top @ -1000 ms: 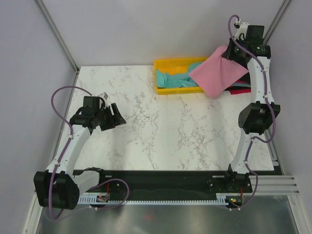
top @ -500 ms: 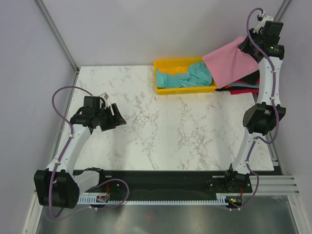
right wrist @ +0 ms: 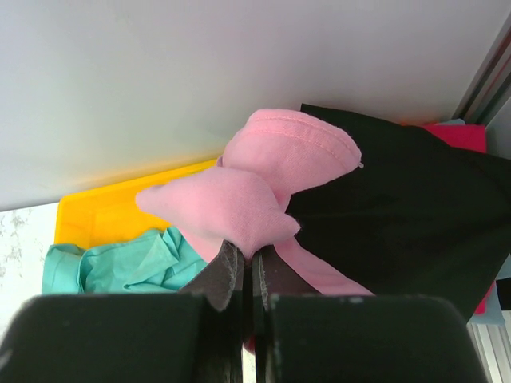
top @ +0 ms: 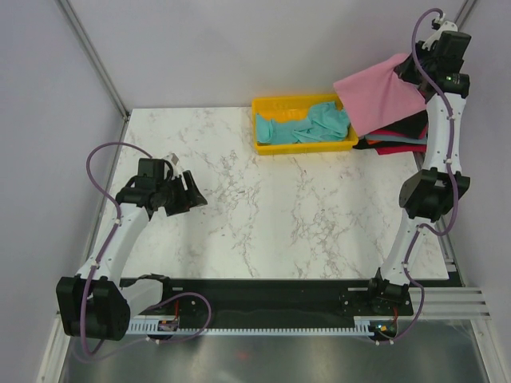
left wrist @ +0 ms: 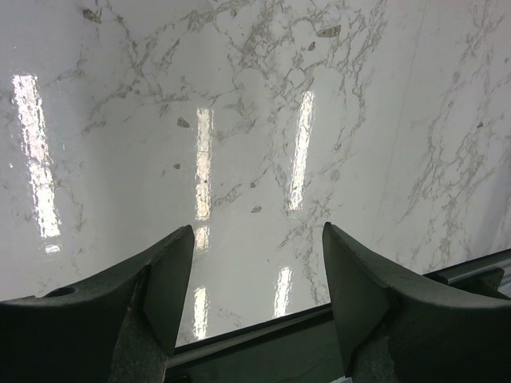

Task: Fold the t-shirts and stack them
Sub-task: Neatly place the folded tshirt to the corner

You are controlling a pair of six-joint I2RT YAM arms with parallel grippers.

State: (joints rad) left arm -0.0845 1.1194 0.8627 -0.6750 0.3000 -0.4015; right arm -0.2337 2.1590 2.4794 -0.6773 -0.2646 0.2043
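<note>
My right gripper (top: 409, 67) is raised high at the far right, shut on the pink t-shirt (top: 377, 94), which hangs from it above the table's back right corner. In the right wrist view the jaws (right wrist: 249, 254) pinch a bunched fold of the pink t-shirt (right wrist: 239, 207). The teal t-shirt (top: 307, 127) lies crumpled in the yellow tray (top: 279, 104). The black t-shirt (top: 399, 128) and red t-shirt (top: 395, 148) lie under the pink one at the back right. My left gripper (top: 192, 193) is open and empty, low over the marble table (top: 263, 207) at the left.
The yellow tray (right wrist: 104, 215) stands at the table's back edge, right of centre. Grey walls and metal frame posts enclose the table. The left wrist view shows only the bare marble top (left wrist: 239, 120) and its dark edge between the jaws.
My right gripper has lifted the pink t-shirt up and to the right, away from the tray, uncovering the teal t-shirt. The left arm has not moved.
</note>
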